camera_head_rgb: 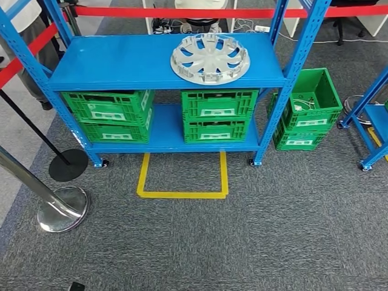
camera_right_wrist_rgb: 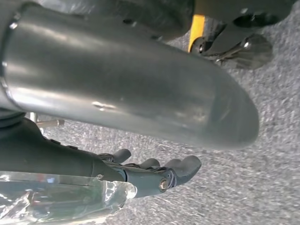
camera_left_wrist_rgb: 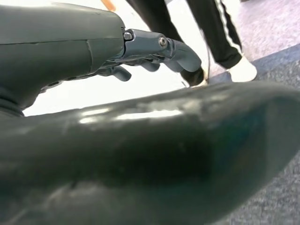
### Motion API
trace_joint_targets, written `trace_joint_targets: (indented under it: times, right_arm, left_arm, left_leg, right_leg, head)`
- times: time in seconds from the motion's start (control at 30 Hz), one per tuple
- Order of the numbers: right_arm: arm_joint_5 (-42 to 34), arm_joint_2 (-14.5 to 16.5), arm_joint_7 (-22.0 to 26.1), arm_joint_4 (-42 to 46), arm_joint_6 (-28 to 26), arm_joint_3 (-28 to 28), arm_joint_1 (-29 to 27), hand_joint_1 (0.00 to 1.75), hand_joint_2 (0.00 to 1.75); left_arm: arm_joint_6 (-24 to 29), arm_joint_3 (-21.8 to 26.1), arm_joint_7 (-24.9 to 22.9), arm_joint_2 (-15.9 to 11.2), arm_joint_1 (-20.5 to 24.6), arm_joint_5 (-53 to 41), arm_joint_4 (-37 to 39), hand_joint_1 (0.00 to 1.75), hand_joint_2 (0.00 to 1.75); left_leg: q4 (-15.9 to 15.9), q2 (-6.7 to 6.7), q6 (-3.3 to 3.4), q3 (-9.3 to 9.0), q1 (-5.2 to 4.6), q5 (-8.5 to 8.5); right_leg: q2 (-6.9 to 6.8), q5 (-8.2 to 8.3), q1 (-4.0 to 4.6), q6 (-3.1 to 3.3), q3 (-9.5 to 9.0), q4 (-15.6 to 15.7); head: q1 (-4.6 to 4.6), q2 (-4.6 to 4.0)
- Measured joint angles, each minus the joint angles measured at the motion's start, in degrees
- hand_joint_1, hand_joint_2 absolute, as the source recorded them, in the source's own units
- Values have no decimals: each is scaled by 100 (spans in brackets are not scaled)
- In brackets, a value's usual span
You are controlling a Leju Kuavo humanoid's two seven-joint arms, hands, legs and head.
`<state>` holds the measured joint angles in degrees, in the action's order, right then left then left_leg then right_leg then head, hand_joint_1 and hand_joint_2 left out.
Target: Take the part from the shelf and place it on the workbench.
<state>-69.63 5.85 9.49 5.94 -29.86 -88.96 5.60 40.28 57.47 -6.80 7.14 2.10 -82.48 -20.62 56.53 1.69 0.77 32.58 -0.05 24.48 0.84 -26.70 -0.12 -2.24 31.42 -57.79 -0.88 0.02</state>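
Left hand (camera_left_wrist_rgb: 155, 54): fingers stretched out and apart, holding nothing, a person's legs (camera_left_wrist_rgb: 212, 33) beyond it.
Right hand (camera_right_wrist_rgb: 155, 173): fingers extended and apart, empty, above grey carpet (camera_right_wrist_rgb: 276, 178).
Part (camera_head_rgb: 210, 57): grey wheel cover lying flat on the blue shelf (camera_head_rgb: 119, 63), right of centre on the top level.
Below: green crates (camera_head_rgb: 110, 115) on the lower level.

A pale grey hubcap (camera_head_rgb: 210, 57), round with curved spokes and open slots, lies flat on the top board of the blue shelf (camera_head_rgb: 123, 63), right of its middle, near the front edge
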Motion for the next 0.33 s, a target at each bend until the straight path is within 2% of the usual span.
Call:
trace_joint_targets:
  times: [0.03,0.1,0.27,0.33]
  right_arm:
    - [-1,1,-1,-1,-1,0,-6,0,0]
    - [-2,1,-2,-2,-2,0,-6,0,0]
    - [-1,1,-13,-1,1,0,-1,0,0]
    - [-1,1,-35,-1,6,0,0,0,0]
  left_arm:
    - [0,32,11,7,1,12,8,0,0]
    - [0,80,26,22,9,21,23,0,0]
    - [-1,160,-45,22,36,22,94,0,0]
    - [-1,178,-118,13,54,26,176,0,0]
  left_leg:
    - [-15,0,22,-1,4,-15]
    - [-44,0,-3,-3,13,-35]
    - [-87,0,-147,-4,36,-63]
    - [-89,0,-175,-3,42,-65]
  right_leg:
    - [1,2,8,4,6,-2]
    - [2,6,22,31,18,-4]
    - [-2,11,45,85,37,-14]
    - [-2,12,51,96,37,-15]
  head:
    - [-1,0]
    - [0,0]
    - [2,0]
    - [3,0]
